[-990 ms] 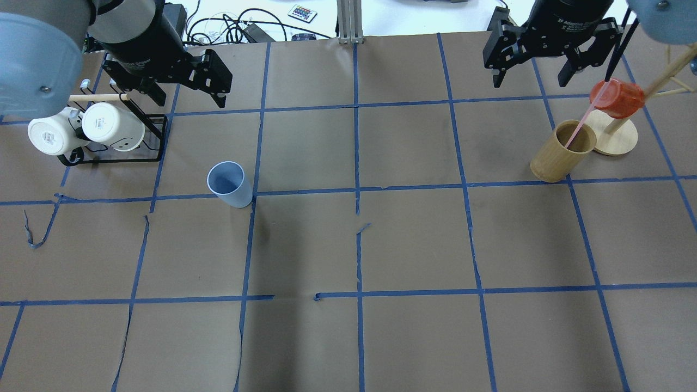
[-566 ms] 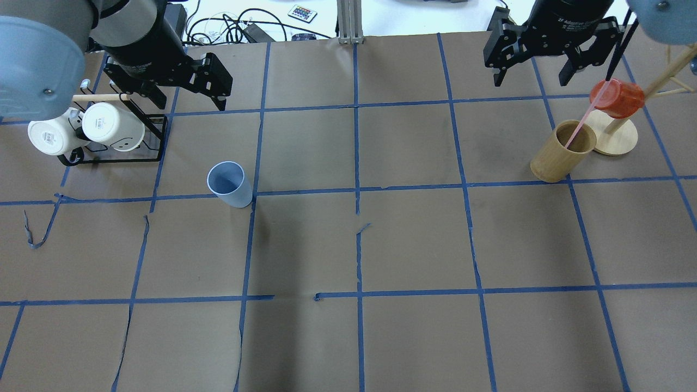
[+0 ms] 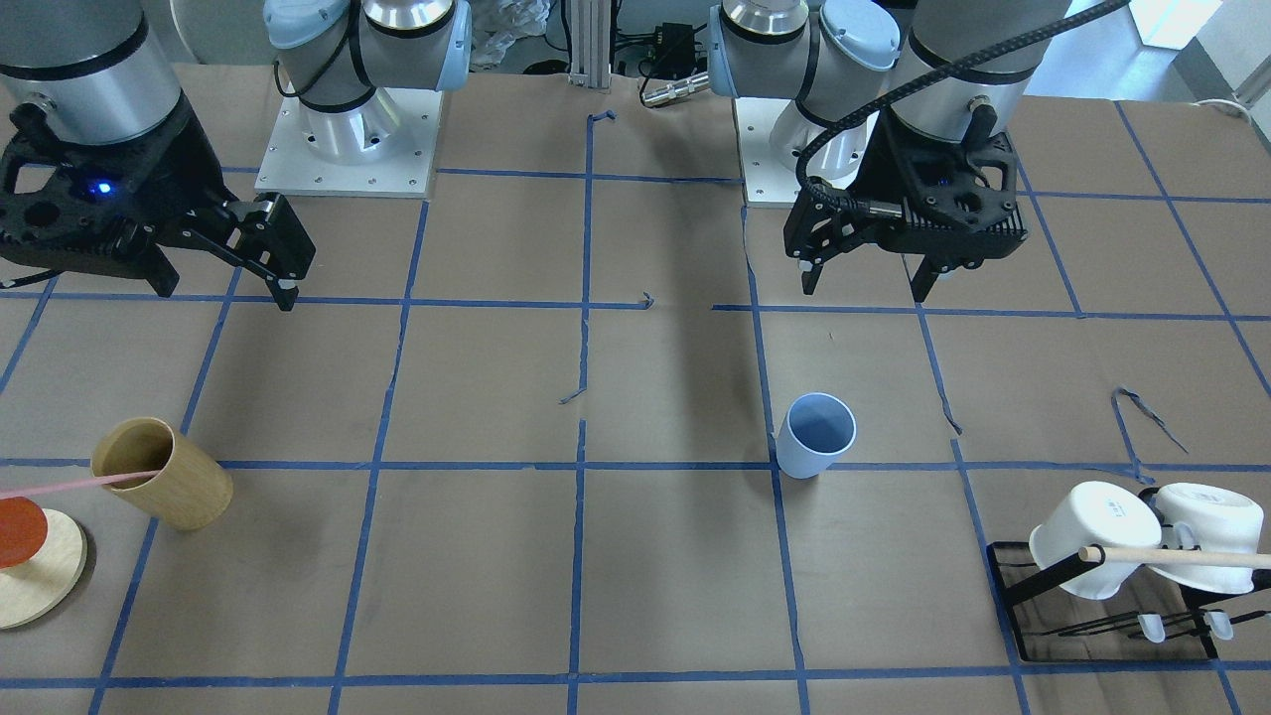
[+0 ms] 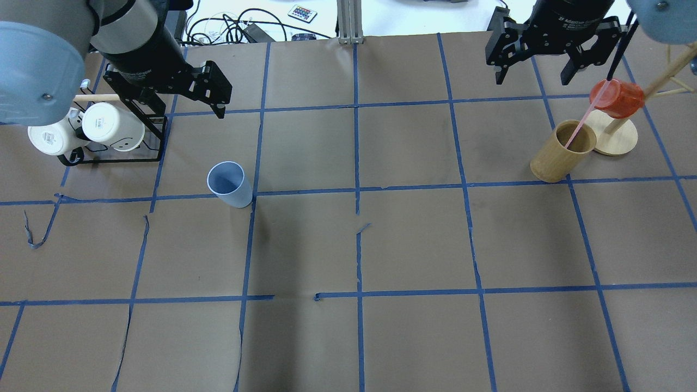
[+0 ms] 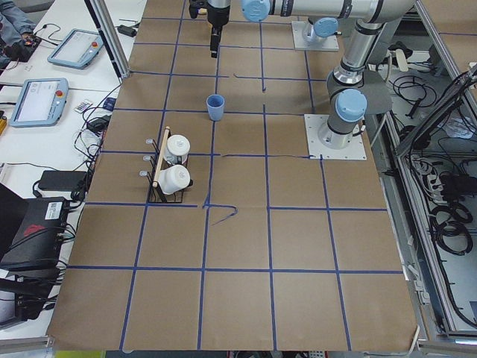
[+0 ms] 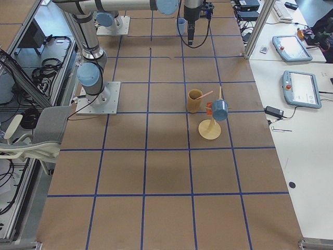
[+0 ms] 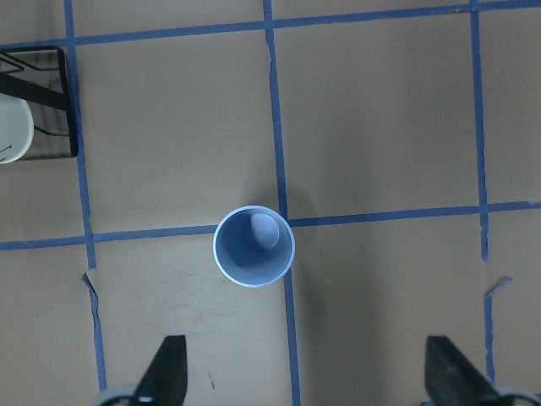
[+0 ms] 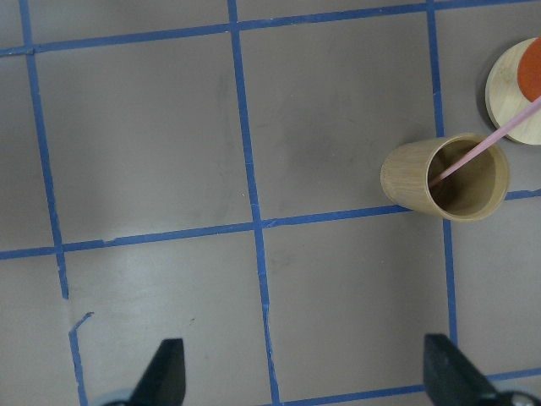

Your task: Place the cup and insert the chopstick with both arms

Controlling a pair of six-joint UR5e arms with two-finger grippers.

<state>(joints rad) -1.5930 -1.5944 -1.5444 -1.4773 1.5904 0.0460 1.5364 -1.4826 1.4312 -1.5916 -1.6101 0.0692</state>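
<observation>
Overhead, the brown worktop is showing almost whole, while the left arm and right arm are running off the frame edges. The left hand is hanging with fingers spread wide, gripping nothing; the right hand is doing likewise. The cup is standing upright, mouth up, on a blue tape line, well apart from both hands. The chopstick is leaning in the tan wooden cup, its lower end hidden inside, its top slanting toward the red cup, where its tip is hard to make out.
</observation>
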